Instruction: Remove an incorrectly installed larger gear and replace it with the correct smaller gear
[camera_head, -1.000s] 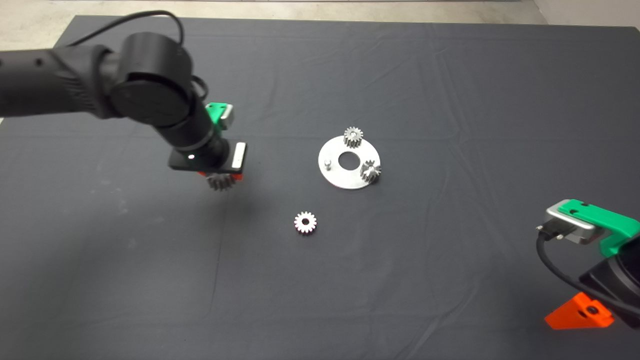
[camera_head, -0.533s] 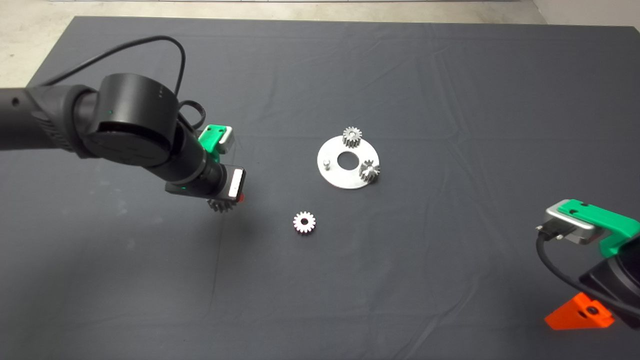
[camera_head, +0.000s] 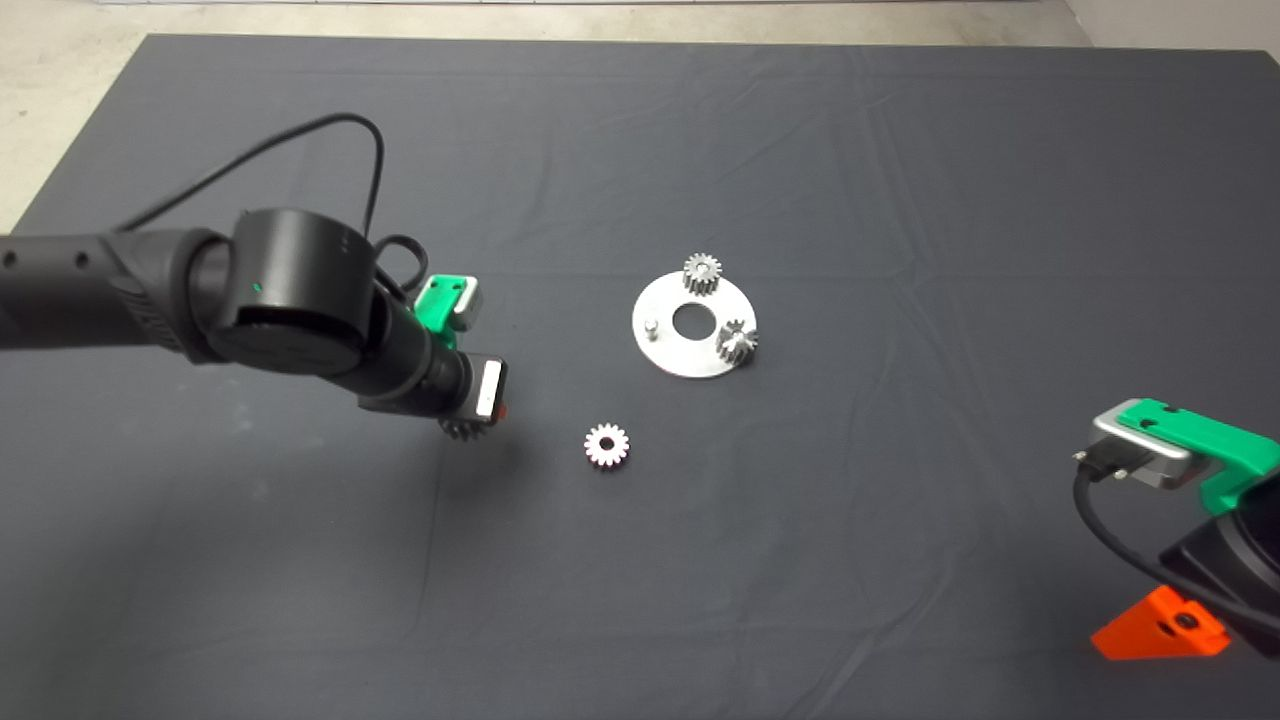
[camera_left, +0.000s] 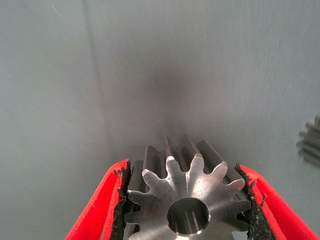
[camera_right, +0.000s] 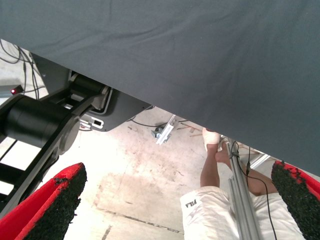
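My left gripper is shut on the larger gear, holding it just above the mat, left of the smaller gear that lies flat and loose. In the left wrist view the larger gear fills the space between the red fingers, long teeth outward, and the smaller gear shows at the edge. The round steel plate carries two small gears and a bare peg. My right gripper is parked at the lower right, open.
The plate has a round centre hole. The right wrist view looks past the mat edge to the floor, the robot base and a person's leg.
The left gripper has carried the larger gear toward the near side and slightly right, lower over the mat, closer to the loose smaller gear. The right arm has not moved.
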